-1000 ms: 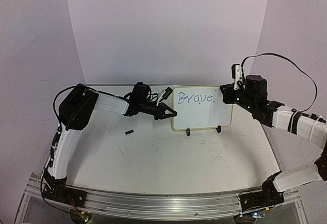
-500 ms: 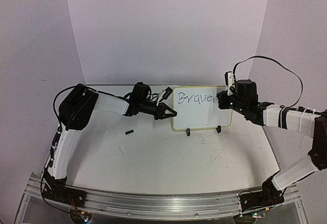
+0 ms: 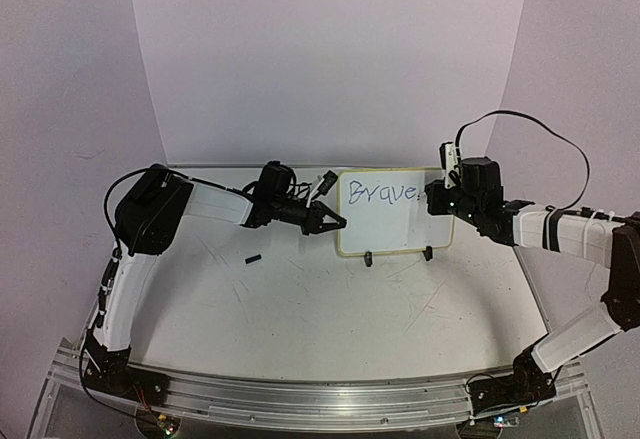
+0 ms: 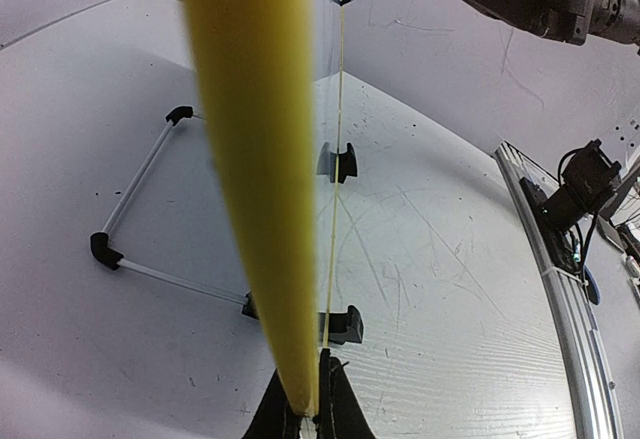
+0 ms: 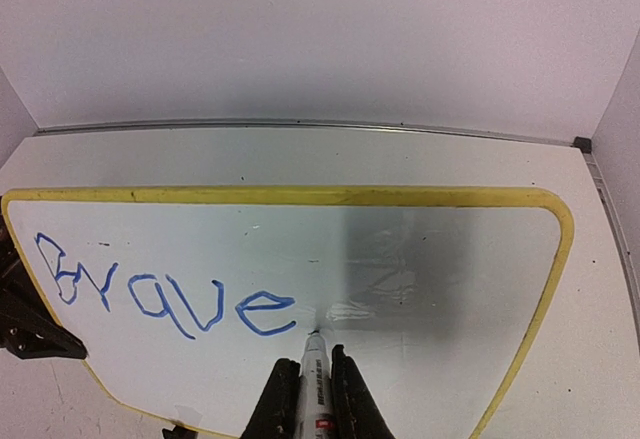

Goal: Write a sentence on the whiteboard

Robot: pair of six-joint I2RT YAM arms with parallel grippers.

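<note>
The whiteboard (image 3: 395, 211) stands on its two black clip feet (image 3: 369, 258) near the far edge of the worktop (image 3: 330, 309), right of the middle, with "Brave" written on it in blue. The left gripper (image 3: 325, 221) is clamped on the board's yellow left rim. The right gripper (image 5: 315, 404) is closed around a marker (image 5: 313, 359), whose tip seems to touch the board just after the "e".

The whiteboard (image 4: 255, 159) is seen edge-on, its yellow rim close and blurred; its lower end is pinched between the black fingers of the left gripper (image 4: 308, 417); two black clip feet (image 4: 345, 324) are set on the scratched tabletop (image 4: 440, 289).
</note>
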